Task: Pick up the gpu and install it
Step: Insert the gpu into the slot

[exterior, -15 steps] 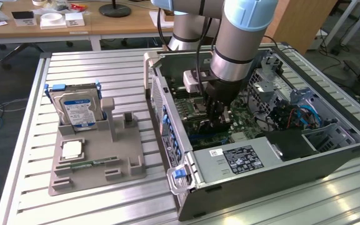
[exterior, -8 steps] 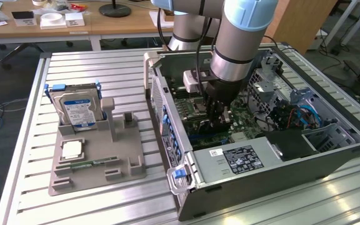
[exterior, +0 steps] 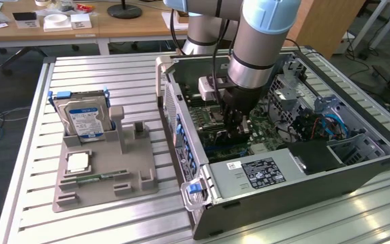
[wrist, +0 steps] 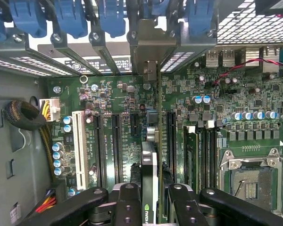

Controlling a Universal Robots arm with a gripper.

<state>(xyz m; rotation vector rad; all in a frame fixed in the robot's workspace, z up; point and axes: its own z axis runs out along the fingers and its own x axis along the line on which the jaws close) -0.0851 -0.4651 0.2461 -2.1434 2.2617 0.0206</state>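
One tool [wrist: 150, 200] grasps the gpu [wrist: 149, 155] edge-on, its long axis running toward the motherboard slots [wrist: 115, 141] at frame centre.

The gpu [wrist: 150, 188], seen edge-on in the wrist view, carries a green NVIDIA eye logo on its near end. In the exterior view, the white label on the power supply [exterior: 259, 173] and the blue label on the hard drive [exterior: 83, 119] at the exterior view's left show print too small to read.
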